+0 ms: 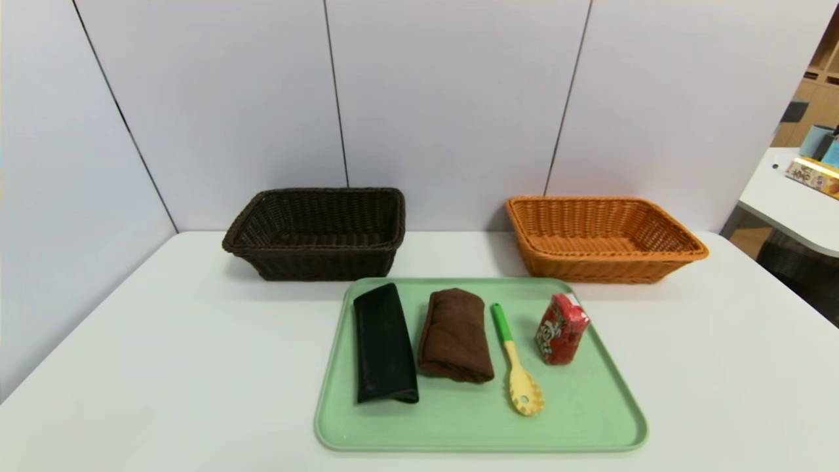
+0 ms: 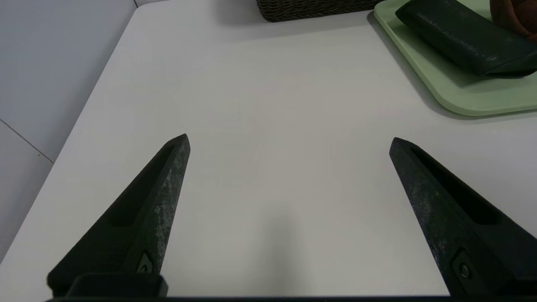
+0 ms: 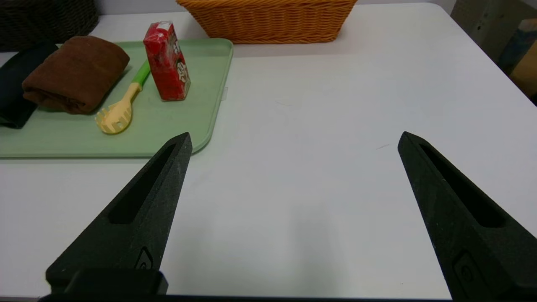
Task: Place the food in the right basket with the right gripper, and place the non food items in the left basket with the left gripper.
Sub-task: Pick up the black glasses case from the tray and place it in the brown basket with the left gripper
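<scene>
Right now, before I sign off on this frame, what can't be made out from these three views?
- Print on the red carton: too small to read in the head and right wrist views.
- What the black case holds: it lies shut on the green tray.
- Dark basket: cut off by the left wrist view's edge.
- Brown towel: only a corner shows there.
- Left gripper and right gripper: outside the head view; only open fingers show.

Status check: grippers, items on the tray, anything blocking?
Left gripper and right gripper open, empty, over bare table. Red carton, spoon, brown towel, black pouch all on tray. Nothing blocking.
</scene>
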Robot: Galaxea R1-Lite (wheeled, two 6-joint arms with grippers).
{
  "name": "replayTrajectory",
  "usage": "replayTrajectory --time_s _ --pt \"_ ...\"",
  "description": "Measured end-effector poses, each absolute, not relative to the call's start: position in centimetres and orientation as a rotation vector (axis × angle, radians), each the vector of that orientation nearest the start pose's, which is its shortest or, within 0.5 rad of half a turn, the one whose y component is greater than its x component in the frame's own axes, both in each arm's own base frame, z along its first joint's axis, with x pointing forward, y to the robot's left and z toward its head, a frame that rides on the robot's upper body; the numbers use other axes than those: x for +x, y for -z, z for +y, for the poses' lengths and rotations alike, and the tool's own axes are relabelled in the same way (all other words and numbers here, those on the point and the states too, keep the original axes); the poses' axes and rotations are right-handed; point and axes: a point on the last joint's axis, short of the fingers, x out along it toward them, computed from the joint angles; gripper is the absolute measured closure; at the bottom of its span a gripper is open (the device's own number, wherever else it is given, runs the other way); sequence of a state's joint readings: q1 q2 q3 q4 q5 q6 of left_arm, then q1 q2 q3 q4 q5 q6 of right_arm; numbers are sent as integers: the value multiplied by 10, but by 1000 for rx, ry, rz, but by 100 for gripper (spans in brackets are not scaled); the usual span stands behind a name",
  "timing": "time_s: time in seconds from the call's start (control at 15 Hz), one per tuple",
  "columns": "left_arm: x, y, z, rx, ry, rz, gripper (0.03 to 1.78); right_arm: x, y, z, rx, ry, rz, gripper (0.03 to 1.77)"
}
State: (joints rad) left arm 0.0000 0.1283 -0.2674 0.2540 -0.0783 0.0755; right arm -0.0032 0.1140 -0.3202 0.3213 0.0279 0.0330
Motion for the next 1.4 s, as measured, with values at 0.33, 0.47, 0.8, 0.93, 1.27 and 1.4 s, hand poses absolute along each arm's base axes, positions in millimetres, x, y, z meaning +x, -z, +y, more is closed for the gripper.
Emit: replayTrajectory --time_s 0.33,0.47,0.8,0.93,1.27,1.4 --pt "-1 -168 -3 11 123 256 12 -15 -180 1 17 -25 244 10" --pt "19 -189 -3 -2 140 304 12 -2 -196 1 16 -28 320 10" --pt "77 -235 -5 -4 180 391 12 43 -238 2 3 -64 495 10" --pt "94 -243 -9 -2 250 423 12 61 -251 4 -9 -97 554 10" --pt "119 -247 -35 34 445 557 12 104 -267 23 -113 -260 672 10" --pt "131 -252 -49 23 503 586 12 117 -267 31 -136 -309 704 10"
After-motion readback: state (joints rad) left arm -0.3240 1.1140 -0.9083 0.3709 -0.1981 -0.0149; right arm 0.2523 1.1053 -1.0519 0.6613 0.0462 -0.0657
